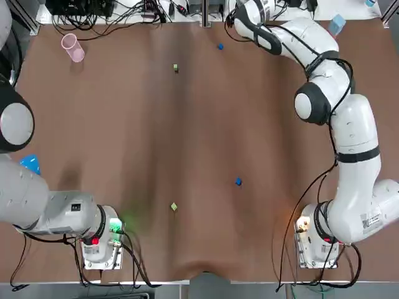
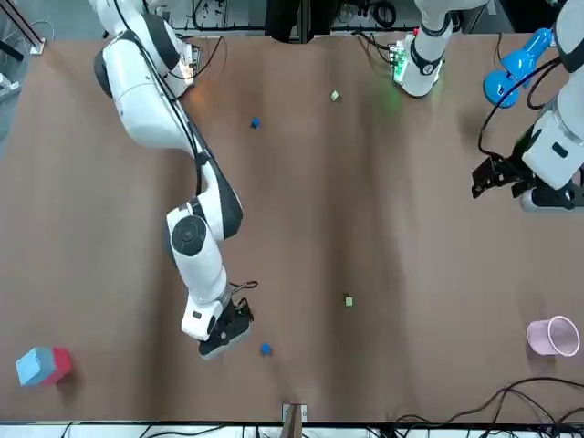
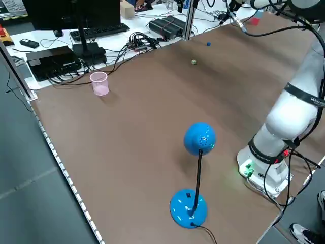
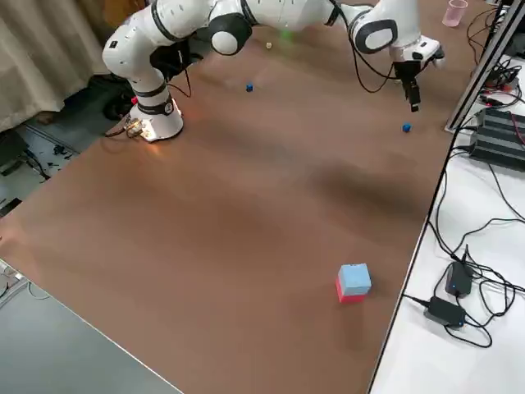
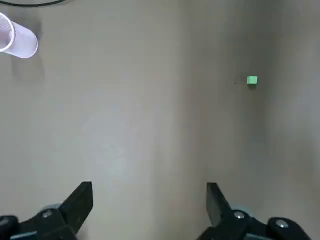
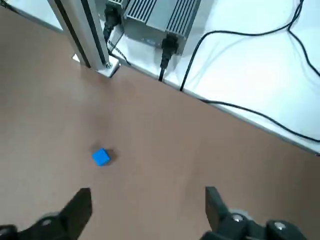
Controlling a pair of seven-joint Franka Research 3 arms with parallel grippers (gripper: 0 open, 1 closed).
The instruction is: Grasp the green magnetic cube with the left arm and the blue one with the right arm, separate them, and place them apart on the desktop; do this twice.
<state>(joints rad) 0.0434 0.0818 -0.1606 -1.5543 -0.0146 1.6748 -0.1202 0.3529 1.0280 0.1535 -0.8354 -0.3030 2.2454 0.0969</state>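
Note:
Two pairs of small cubes lie apart on the brown table. At the far end are a green cube [image 1: 176, 67] and a blue cube [image 1: 220, 46]. Nearer the bases lie a second green cube [image 1: 174, 206] and a second blue cube [image 1: 238, 181]. My right gripper [image 2: 224, 338] hovers just beside the far blue cube [image 6: 101, 157], open and empty [image 6: 148, 197]. My left gripper [image 2: 482, 178] hangs high over the table's left side, open and empty [image 5: 149, 192]; the far green cube [image 5: 252, 80] lies well ahead of it.
A pink cup [image 1: 73, 48] lies at the far left. A blue ball-shaped stand [image 3: 198, 152] sits at the left edge near the left base. A blue-and-red block [image 4: 353, 283] rests by the far right corner. Cables and electronics [image 6: 150, 20] line the far edge.

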